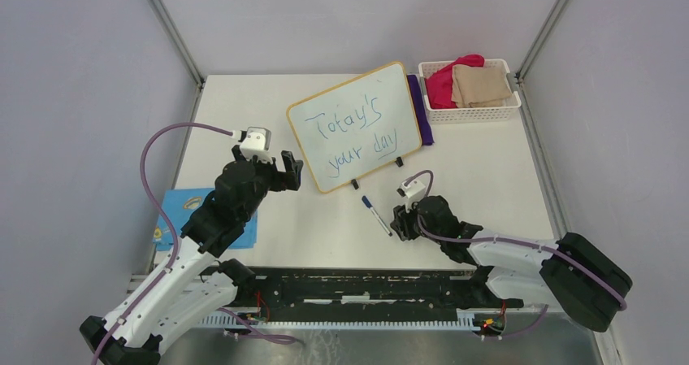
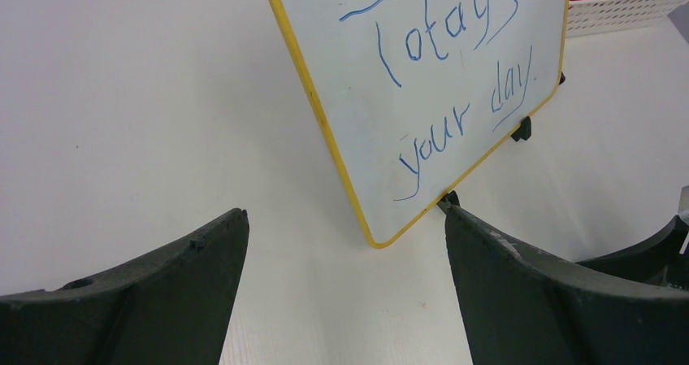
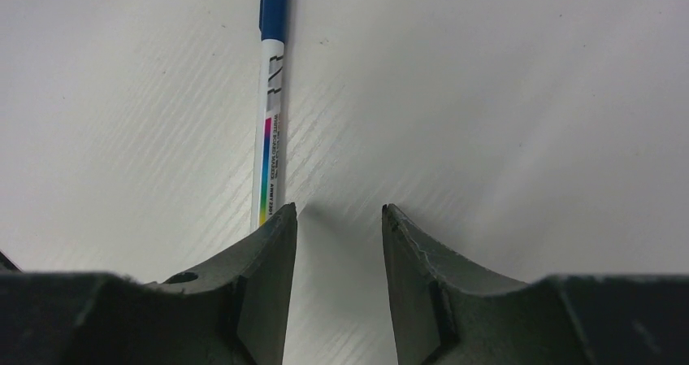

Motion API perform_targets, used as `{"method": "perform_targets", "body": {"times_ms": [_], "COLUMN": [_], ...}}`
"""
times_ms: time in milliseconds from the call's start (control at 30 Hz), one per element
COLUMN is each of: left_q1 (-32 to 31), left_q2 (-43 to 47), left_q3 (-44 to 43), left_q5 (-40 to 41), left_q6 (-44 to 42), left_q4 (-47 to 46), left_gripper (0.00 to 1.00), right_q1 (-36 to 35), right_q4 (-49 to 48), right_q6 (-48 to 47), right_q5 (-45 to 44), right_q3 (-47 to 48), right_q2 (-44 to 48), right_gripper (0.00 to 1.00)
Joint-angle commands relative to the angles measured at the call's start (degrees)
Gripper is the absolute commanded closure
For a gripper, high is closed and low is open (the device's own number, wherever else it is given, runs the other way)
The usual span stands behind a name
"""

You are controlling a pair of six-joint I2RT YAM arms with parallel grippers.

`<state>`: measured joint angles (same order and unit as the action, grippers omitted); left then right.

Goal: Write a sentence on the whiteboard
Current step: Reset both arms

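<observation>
Whiteboard: the whiteboard (image 1: 396,84) sits toward the far edge of the worktop (image 1: 487,178), about mid-width, turned at a slant, its two black feet on the near long edge. It leans rather than lying flat.
Sentence: the sentence (image 1: 348,119) is in blue ink on two lines, so the writing looks finished.
Marker: the marker (image 3: 273,121) lies on the worktop between the board and the near edge, just beside the right tool, held by nothing.
Right tool: the right tool (image 3: 340,209) is low over the worktop, partly spread, nothing between its jaws. The marker runs past the outside of one finger.
Left tool: the left tool (image 2: 345,210) is spread wide and empty, facing the board's left end.
Handling: the board is probably light, stiff and flat with a slick face, and would likely slide if pushed. Fresh ink would smear.
Hold: take it by the yellow frame at a bare edge, away from the ink.
Also there: a white basket (image 1: 467,115) at the far right corner, a blue booklet (image 1: 183,202) by the left edge.
</observation>
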<state>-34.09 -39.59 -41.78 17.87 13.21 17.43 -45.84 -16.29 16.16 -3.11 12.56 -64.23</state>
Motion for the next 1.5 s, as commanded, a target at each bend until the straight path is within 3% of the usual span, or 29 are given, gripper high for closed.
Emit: {"method": "perform_targets", "body": {"times_ms": [0,200,300,567,633,833,967,1067,1167,1267,1333,1467], "left_q1": [0.17,0.23,0.16,0.07,0.12,0.15,0.15,0.10,0.11,0.12,0.12,0.09], "left_q2": [0.42,0.55,0.21,-1.54,-1.80,-7.12,-12.53,-16.62,-18.57,-17.28,-14.49,-9.78], "left_q3": [-0.51,-0.43,-0.46,-2.91,-3.27,-10.07,-17.21,-22.48,-25.65,-24.29,-20.38,-12.87], "left_q5": [-0.01,0.78,-2.52,-0.75,3.76,13.63,13.64,13.96,14.52,12.04,10.41,9.68], "left_q6": [1.56,1.79,1.94,11.56,17.48,28.68,25.13,17.35,11.09,4.86,0.88,-1.85], "left_q4": [-2.63,-2.64,-3.32,-3.73,-3.03,4.79,5.75,3.95,0.44,-5.65,-12.09,-20.55], "left_gripper": [0.05,0.05,0.04,0.00,0.00,0.00,0.00,0.00,0.00,0.00,0.00,0.00], "right_q1": [-0.71,-0.70,-0.74,-0.72,-0.76,-0.97,-2.35,-5.26,-8.56,-10.05,-10.01,-9.97], "right_q4": [-1.50,0.24,4.44,9.43,9.85,9.98,17.47,21.25,16.89,3.92,-5.53,-16.30], "right_q6": [-0.18,0.27,0.31,0.06,2.54,9.09,6.42,1.25,-7.10,-18.55,-24.89,-34.25], "right_q5": [1.33,-2.67,-7.81,-23.58,-26.49,-31.87,-36.79,-46.74,-56.91,-62.99,-62.93,-53.79], "right_q3": [1.72,2.60,4.56,9.63,12.11,19.88,32.30,39.89,42.63,39.22,34.67,22.81], "right_q2": [-1.48,-0.25,1.87,7.40,7.28,5.55,1.90,0.55,2.36,6.39,10.07,18.41], "right_gripper": [0.52,0.53,0.51,0.45,0.44,0.14,0.10,0.08,0.08,0.03,0.02,0.02]}}
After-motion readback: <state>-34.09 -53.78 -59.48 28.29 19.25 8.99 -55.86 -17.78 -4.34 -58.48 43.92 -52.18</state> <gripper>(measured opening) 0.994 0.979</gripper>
